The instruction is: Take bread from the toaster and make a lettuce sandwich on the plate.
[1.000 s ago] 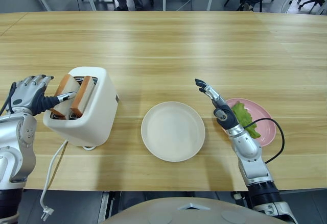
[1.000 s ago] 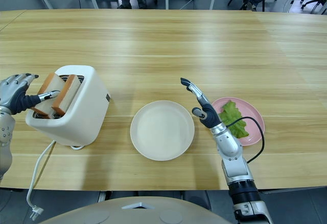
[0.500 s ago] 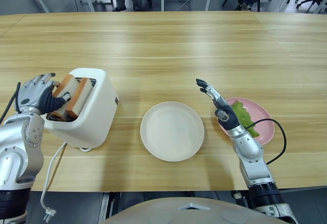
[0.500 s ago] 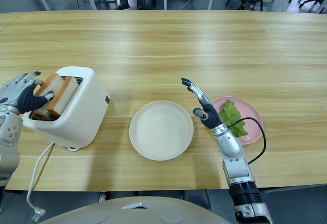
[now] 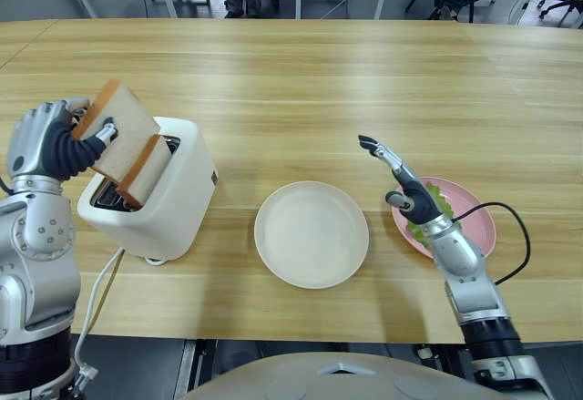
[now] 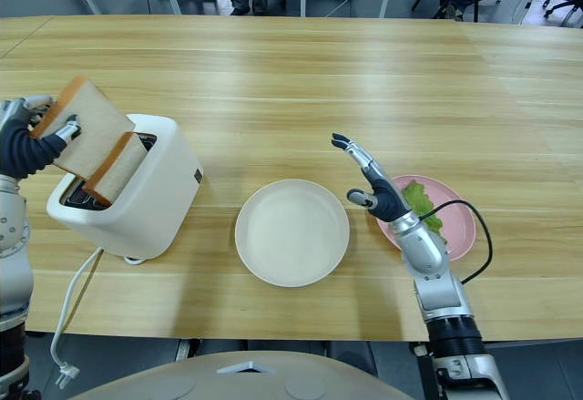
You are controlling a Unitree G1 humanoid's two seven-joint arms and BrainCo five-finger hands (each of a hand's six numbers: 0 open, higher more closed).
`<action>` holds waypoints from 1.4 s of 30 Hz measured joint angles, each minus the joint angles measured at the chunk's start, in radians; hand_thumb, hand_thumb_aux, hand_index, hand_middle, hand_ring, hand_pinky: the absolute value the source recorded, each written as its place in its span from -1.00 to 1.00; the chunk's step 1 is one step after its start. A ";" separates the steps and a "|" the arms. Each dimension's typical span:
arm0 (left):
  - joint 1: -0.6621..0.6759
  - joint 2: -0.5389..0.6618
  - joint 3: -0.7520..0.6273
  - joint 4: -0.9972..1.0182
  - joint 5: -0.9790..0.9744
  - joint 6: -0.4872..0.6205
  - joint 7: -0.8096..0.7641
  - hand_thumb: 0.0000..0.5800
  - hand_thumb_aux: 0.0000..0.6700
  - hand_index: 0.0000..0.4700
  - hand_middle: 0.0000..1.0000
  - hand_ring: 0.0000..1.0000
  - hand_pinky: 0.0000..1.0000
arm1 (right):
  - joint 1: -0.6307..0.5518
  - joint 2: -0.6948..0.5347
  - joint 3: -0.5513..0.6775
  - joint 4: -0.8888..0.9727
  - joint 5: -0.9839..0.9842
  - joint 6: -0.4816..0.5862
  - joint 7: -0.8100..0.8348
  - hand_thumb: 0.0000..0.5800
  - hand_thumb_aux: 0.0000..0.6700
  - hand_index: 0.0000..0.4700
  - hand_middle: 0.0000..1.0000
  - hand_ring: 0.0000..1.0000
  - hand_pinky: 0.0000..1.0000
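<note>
**Operator:** Left hand status?

**Unit:** My left hand is clamped on one bread slice. A second ago the slice sat in the toaster; it is now raised and tilted above the slot (extraction nearly done, I judge).

**Operator:** Surroundings?

**Unit:** The second slice remains in the slot. The white plate lies straight ahead of me, with nothing between. My right hand, fingers extended and empty, hovers by the lettuce.

Left robot hand gripping bread, toaster beneath

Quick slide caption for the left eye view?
Left hand holds one bread slice over the toaster; second slice sits in its slot.
</note>
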 measured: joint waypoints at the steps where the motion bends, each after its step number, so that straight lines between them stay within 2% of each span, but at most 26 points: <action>1: 0.000 -0.003 0.003 0.000 -0.002 -0.003 0.009 1.00 1.00 0.96 1.00 1.00 1.00 | -0.006 -0.035 -0.008 0.000 -0.076 0.000 -0.041 -1.00 -1.00 -1.00 -1.00 -1.00 -1.00; 3: -0.001 -0.006 0.020 -0.003 -0.012 -0.011 0.024 1.00 1.00 0.96 1.00 1.00 1.00 | -0.014 -0.125 -0.015 0.004 -0.270 0.027 -0.144 -1.00 -1.00 -1.00 -1.00 -1.00 -1.00; 7: -0.028 -0.020 0.084 -0.042 -0.038 -0.042 0.086 1.00 1.00 0.96 1.00 1.00 1.00 | -0.023 -0.314 -0.006 0.074 -0.615 0.161 -0.377 -1.00 -1.00 -1.00 -1.00 -1.00 -1.00; 11: -0.086 -0.085 0.119 -0.169 -0.116 -0.092 0.138 1.00 1.00 0.96 1.00 1.00 1.00 | -0.006 -0.404 0.029 0.228 -0.756 0.284 -0.547 -1.00 -1.00 -1.00 -1.00 -1.00 -1.00; 14: -0.111 -0.173 0.093 -0.256 -0.186 -0.099 0.143 1.00 1.00 0.96 1.00 1.00 1.00 | -0.002 -0.412 0.069 0.323 -0.779 0.323 -0.613 -1.00 -1.00 -1.00 -1.00 -1.00 -1.00; 19: -0.088 -0.409 -0.122 -0.332 -0.310 -0.097 0.143 1.00 1.00 0.96 1.00 1.00 1.00 | -0.007 -0.420 0.143 0.480 -0.781 0.355 -0.704 -1.00 -1.00 -1.00 -1.00 -1.00 -1.00; 25: 0.015 -0.580 -0.422 -0.237 -0.375 -0.098 0.122 1.00 1.00 0.96 1.00 1.00 1.00 | -0.049 -0.419 0.237 0.641 -0.768 0.347 -0.789 -1.00 -1.00 -1.00 -1.00 -1.00 -1.00; 28: 0.058 -0.597 -0.528 -0.136 -0.414 -0.083 0.078 1.00 1.00 0.96 1.00 1.00 1.00 | -0.071 -0.419 0.274 0.699 -0.751 0.336 -0.823 -1.00 -1.00 -1.00 -1.00 -1.00 -1.00; 30: 0.083 -0.582 -0.583 -0.062 -0.419 -0.072 0.046 1.00 1.00 0.96 1.00 1.00 1.00 | -0.086 -0.419 0.294 0.729 -0.746 0.333 -0.837 -0.67 -0.83 -0.83 -1.00 -1.00 -1.00; 32: 0.100 -0.557 -0.626 0.002 -0.413 -0.059 0.020 1.00 1.00 0.96 1.00 1.00 1.00 | -0.095 -0.419 0.316 0.755 -0.735 0.324 -0.861 -0.67 -0.83 -0.83 -1.00 -1.00 -1.00; 33: 0.106 -0.546 -0.642 0.024 -0.407 -0.057 0.014 1.00 1.00 0.96 1.00 1.00 1.00 | -0.106 -0.419 0.326 0.766 -0.728 0.321 -0.869 -0.23 -0.57 -0.58 -1.00 -1.00 -1.00; 34: 0.111 -0.530 -0.661 0.049 -0.398 -0.055 0.008 1.00 1.00 0.96 1.00 1.00 1.00 | -0.115 -0.419 0.332 0.779 -0.720 0.317 -0.871 0.00 -0.41 -0.42 -1.00 -1.00 -1.00; 35: 0.117 -0.520 -0.678 0.068 -0.387 -0.054 0.003 1.00 1.00 0.96 1.00 1.00 1.00 | -0.119 -0.419 0.339 0.785 -0.715 0.313 -0.875 0.61 0.12 0.10 -1.00 -1.00 -1.00; 36: 0.119 -0.504 -0.697 0.096 -0.368 -0.052 0.002 1.00 1.00 0.96 1.00 1.00 1.00 | -0.126 -0.419 0.349 0.792 -0.709 0.309 -0.881 0.94 0.65 0.62 -1.00 -1.00 -1.00; 37: 0.119 -0.493 -0.712 0.121 -0.355 -0.049 0.000 1.00 1.00 0.96 1.00 1.00 1.00 | -0.130 -0.419 0.354 0.796 -0.706 0.307 -0.889 1.00 1.00 0.96 -1.00 -1.00 -1.00; 40: 0.118 -0.459 -0.756 0.178 -0.301 -0.042 -0.006 1.00 1.00 0.96 1.00 1.00 1.00 | -0.152 -0.419 0.375 0.813 -0.694 0.294 -0.899 1.00 1.00 0.96 -1.00 -1.00 -1.00; 41: 0.117 -0.446 -0.773 0.196 -0.281 -0.041 -0.007 0.82 0.40 0.37 1.00 1.00 1.00 | -0.156 -0.419 0.380 0.815 -0.687 0.294 -0.901 1.00 1.00 0.96 -1.00 -1.00 -1.00; 42: 0.116 -0.432 -0.788 0.212 -0.252 -0.041 -0.003 -1.00 -1.00 -1.00 0.30 0.30 0.30 | -0.160 -0.419 0.386 0.817 -0.679 0.290 -0.904 1.00 1.00 0.96 -1.00 -1.00 -1.00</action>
